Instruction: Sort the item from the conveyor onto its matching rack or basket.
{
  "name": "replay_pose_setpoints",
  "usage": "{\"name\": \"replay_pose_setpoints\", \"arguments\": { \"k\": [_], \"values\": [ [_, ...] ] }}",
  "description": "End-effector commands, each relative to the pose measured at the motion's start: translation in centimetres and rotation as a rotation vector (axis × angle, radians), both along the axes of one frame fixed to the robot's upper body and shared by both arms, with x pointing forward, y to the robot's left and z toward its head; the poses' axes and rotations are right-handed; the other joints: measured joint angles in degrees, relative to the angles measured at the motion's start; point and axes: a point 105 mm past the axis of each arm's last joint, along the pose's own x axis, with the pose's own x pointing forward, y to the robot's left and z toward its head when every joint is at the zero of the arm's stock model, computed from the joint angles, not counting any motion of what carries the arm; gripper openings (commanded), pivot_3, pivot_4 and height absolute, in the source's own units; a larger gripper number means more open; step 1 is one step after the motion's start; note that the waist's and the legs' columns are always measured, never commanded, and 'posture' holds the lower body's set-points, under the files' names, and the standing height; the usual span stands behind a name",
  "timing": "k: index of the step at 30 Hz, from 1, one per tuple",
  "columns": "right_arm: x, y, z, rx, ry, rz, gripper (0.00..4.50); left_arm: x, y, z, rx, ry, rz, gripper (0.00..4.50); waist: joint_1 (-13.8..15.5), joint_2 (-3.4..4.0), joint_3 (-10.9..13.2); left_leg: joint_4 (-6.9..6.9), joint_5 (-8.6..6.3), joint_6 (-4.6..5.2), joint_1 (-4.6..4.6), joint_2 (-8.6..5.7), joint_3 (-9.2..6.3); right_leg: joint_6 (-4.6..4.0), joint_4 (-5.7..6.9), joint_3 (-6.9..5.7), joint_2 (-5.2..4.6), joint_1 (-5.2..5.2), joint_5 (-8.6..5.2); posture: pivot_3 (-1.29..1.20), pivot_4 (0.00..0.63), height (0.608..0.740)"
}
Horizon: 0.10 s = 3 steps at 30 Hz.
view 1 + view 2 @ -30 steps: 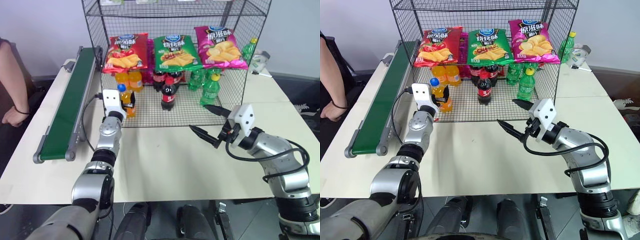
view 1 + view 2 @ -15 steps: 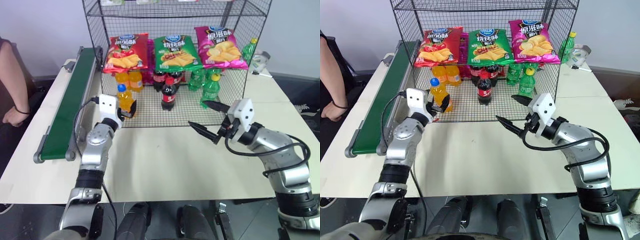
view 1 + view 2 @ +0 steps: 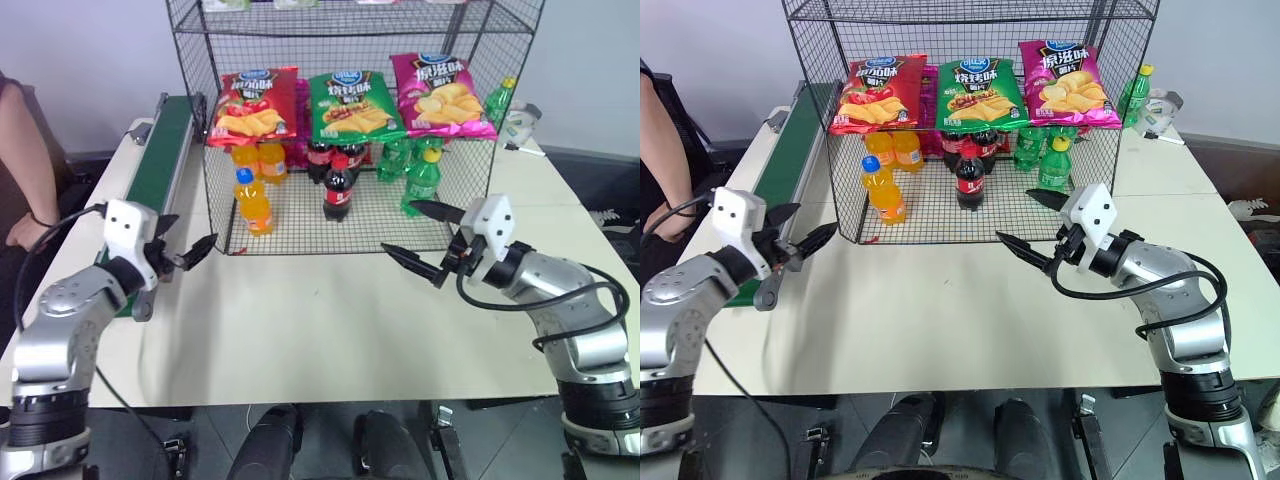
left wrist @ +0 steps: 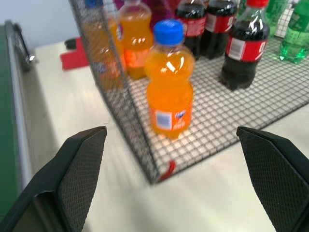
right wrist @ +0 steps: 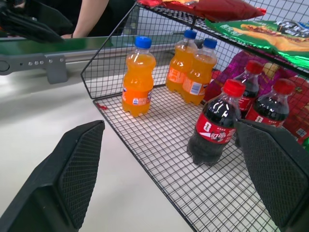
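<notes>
My left gripper (image 3: 188,253), which a second ago stood at the small clear orange soda bottle with blue cap (image 3: 251,201) on the bottom tier of the black wire-grid shelf cage (image 3: 470,100), has drawn back toward seven o'clock. It now hangs with jaws spread wide beside the near end of the long dark green conveyor belt (image 3: 152,167), well apart from the bottle. The bottle stands upright alone near the cage's front left corner.
</notes>
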Motion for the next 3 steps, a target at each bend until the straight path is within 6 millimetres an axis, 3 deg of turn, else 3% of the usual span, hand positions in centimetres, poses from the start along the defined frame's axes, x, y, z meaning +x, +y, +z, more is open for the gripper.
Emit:
{"name": "replay_pose_setpoints", "arguments": {
  "k": [1,3],
  "values": [
    [-0.37,-0.69,1.11,-0.004,-0.044,-0.001,4.50,-0.34,-0.29,1.43,0.010,-0.046,-0.017,4.49,-0.02,0.00,0.00,0.00,0.00,0.00,0.00,0.00,0.00,-0.04,0.00,0.00,0.00,0.00,-0.02,0.00,0.150,0.740],
    [-0.45,-0.82,1.04,-0.007,-0.041,-0.003,4.50,-0.35,-0.38,1.39,0.017,-0.046,-0.020,4.49,-0.06,0.00,0.00,-0.01,0.00,0.00,0.00,0.00,0.00,-0.03,0.00,0.01,0.00,0.00,-0.01,0.00,0.150,0.740]
  ]
}}
